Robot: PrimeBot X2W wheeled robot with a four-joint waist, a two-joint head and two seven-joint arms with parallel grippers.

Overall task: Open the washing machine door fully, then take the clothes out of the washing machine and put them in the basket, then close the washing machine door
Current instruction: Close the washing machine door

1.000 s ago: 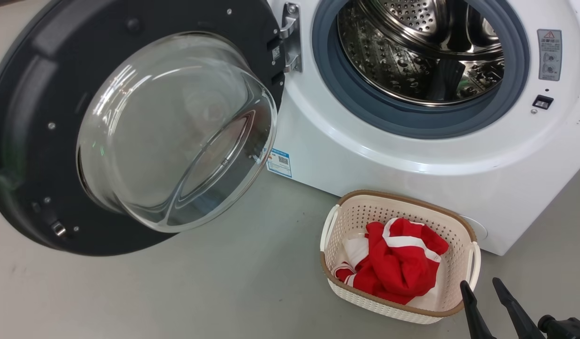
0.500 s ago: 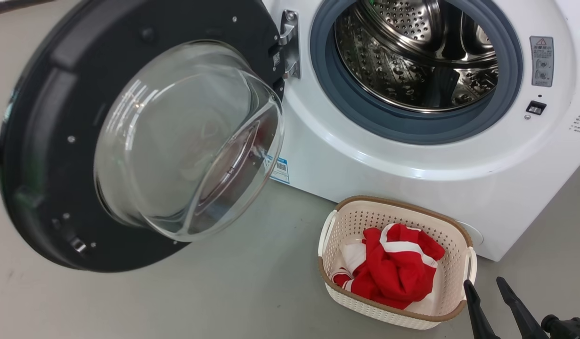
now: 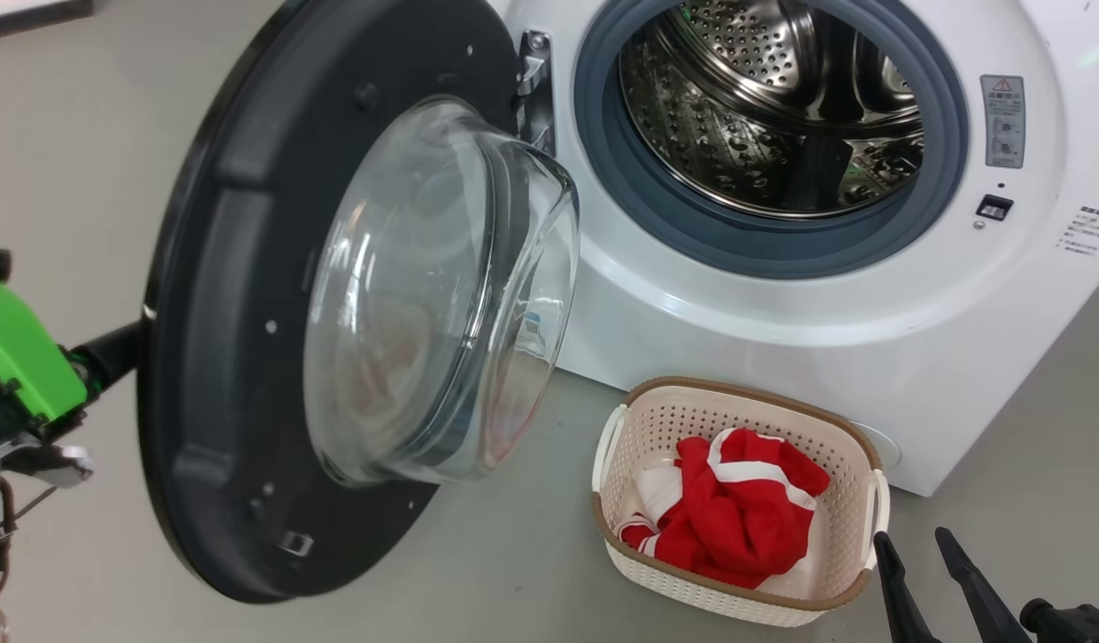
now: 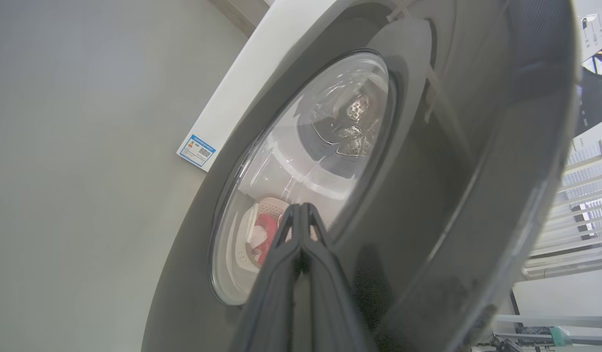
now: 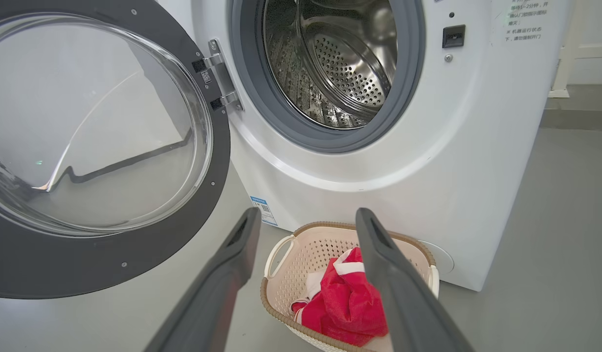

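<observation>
The washing machine door [image 3: 237, 357] stands half swung, its glass bowl [image 3: 442, 295] facing the white washing machine [image 3: 781, 304]. The steel drum [image 3: 763, 98] shows no clothes inside. My left gripper [image 4: 301, 208] is shut, its tips against the door's glossy outer face [image 4: 418, 195]. In the head view its green-cased arm [image 3: 13, 357] reaches behind the door. The red and white clothes [image 3: 736, 518] lie in the basket [image 3: 745, 388] on the floor before the machine. My right gripper [image 3: 915, 540] hangs open beside the basket, above it in the right wrist view [image 5: 308, 215].
Grey floor [image 3: 513, 572] surrounds the basket and runs under the door. The door hinge [image 3: 531, 71] sits left of the grey gasket [image 3: 620, 196]. A latch socket [image 3: 994, 207] and warning label [image 3: 1003, 121] are on the machine's right face.
The door has swung from wide open toward the machine. My left arm has come into the head view behind it. The right gripper, basket and clothes stay put.
</observation>
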